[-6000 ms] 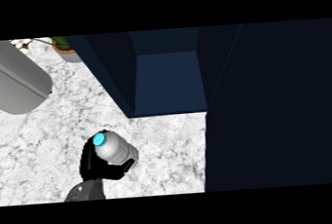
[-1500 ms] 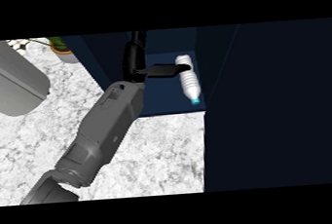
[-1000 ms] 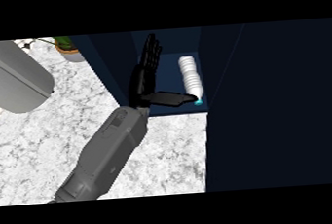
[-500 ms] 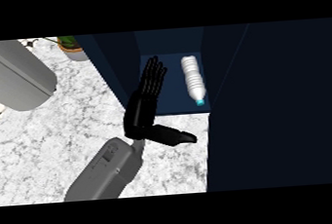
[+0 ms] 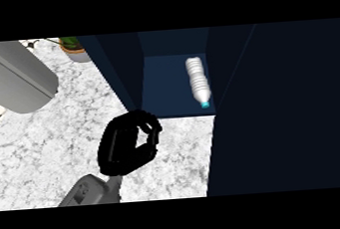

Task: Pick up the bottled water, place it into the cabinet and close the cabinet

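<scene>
One hand shows, the left hand [image 5: 116, 152], at the end of a grey forearm [image 5: 86, 192] that comes in from the lower edge, left of the middle. The black hand hangs over the white marbled counter [image 5: 42, 145], just in front of the cabinet's opening. Its fingers are curled round toward the thumb in a loose ring, and nothing lies inside them.

Beyond the hand stands the dark blue cabinet [image 5: 122, 70], open toward the viewer, its left wall rising just past the fingertips. A broad, very dark panel [image 5: 283, 108] fills the right side of the view beside the opening; whether it is the door or a side wall is hard to tell.

Inside the cabinet lies the bottled water [image 5: 197, 79], on its side on the blue floor and close along the right wall, well apart from the hand. It is a slim, pale, clear bottle with ribbed rings down its body, and its small light-blue cap [image 5: 204, 104] points out toward the front edge.

Farther off at the upper left lies a large rounded grey object [image 5: 12, 75] on the counter, and behind it a potted plant [image 5: 72, 47] stands next to the cabinet's left wall.
</scene>
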